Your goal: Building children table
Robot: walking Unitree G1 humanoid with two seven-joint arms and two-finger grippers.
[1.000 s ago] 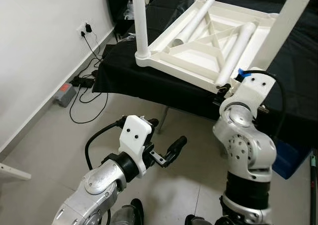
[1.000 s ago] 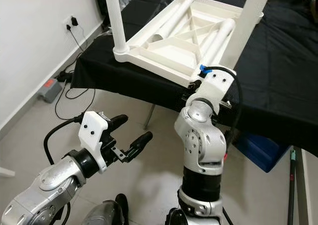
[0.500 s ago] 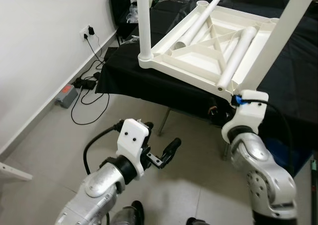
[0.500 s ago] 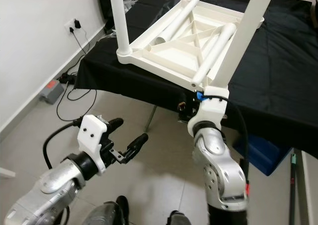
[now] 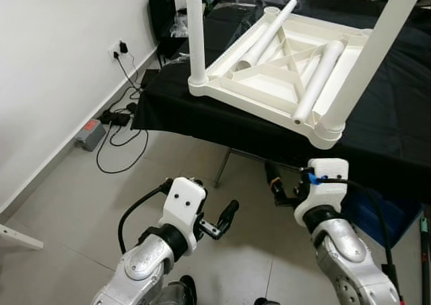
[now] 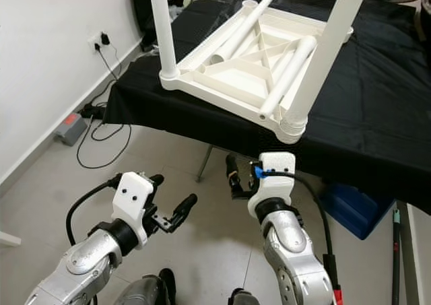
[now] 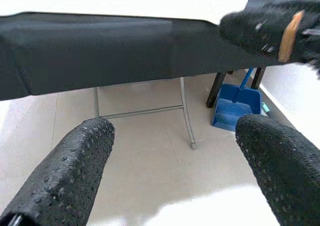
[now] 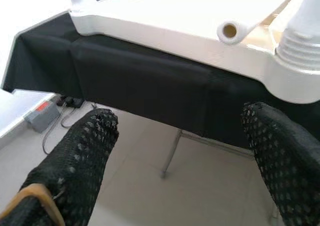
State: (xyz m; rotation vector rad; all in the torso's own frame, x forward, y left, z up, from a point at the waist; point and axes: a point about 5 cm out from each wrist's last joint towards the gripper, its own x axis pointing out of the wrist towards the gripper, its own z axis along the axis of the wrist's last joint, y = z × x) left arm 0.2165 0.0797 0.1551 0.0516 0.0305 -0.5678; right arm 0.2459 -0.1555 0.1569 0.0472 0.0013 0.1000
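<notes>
Left eye view: table inverted (legs up)

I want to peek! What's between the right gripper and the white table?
Only air: in the right wrist view, the open right gripper faces the white table on its black cloth.

Head cams look fwd/down; wrist cams low, face black-draped bench; all share it

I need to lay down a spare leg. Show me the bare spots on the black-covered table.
The black cloth lies bare to the right of the upturned white plastic tabletop, and in a narrow strip along the front edge. The tabletop's underside is crowded: two loose white tube legs lie in it and two stand screwed in.
</notes>
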